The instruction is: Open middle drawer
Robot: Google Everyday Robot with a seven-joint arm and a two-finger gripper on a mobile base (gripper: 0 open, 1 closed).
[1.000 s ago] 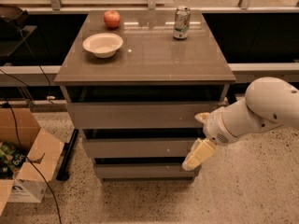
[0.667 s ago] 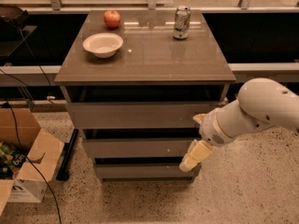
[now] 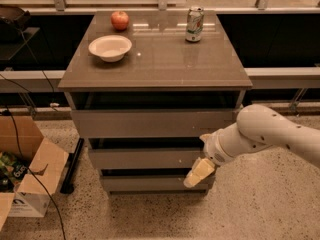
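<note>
The cabinet has three grey-brown drawer fronts stacked under its top. The middle drawer [image 3: 142, 159] is the medium-height panel between the tall top front [image 3: 150, 123] and the short bottom front [image 3: 145, 183]. A dark gap runs above it and none of its inner tray shows. My gripper [image 3: 198, 173], cream-coloured on a white arm coming in from the right, is at the cabinet's lower right, over the right end of the middle drawer's bottom edge and the gap below it.
On the cabinet top [image 3: 165, 59] stand a white bowl [image 3: 110, 47], a red apple [image 3: 119, 20] and a soda can [image 3: 194, 24]. An open cardboard box [image 3: 27, 176] and cables lie on the floor at the left. Speckled floor extends to the right and front.
My gripper has moved a little to the left and slightly down along the cabinet's right side. The drawers have not moved.
</note>
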